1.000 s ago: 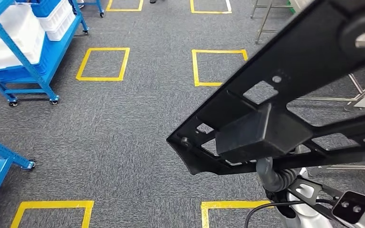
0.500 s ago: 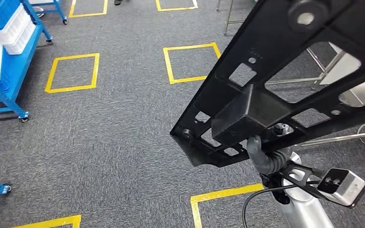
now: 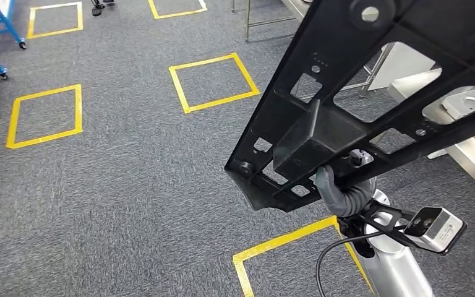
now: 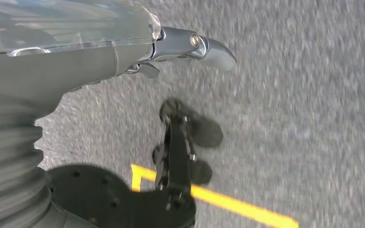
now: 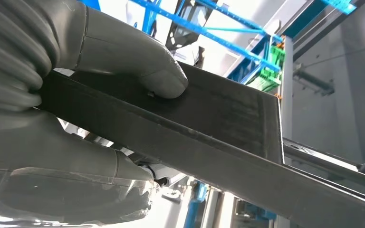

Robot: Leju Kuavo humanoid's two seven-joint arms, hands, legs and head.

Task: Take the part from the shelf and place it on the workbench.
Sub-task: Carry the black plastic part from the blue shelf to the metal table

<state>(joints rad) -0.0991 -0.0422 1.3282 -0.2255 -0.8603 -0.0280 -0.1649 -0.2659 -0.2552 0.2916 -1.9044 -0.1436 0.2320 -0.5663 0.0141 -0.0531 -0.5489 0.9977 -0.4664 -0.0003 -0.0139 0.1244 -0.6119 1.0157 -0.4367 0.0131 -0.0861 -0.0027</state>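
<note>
Carry phase: part in right hand, en route to bench.

Right hand (image 3: 341,193) clamps the long black part (image 3: 371,105) near its low end, thumb on top and fingers beneath in the right wrist view; the part spans from centre to upper right of the head view, above the carpet floor (image 3: 117,185). Left hand (image 4: 190,45) hangs empty, fingers loosely apart. Steel bench (image 3: 470,154) sits at right edge. Judgement: hold the part level, watch the far overhanging end, lower it flat.
</note>
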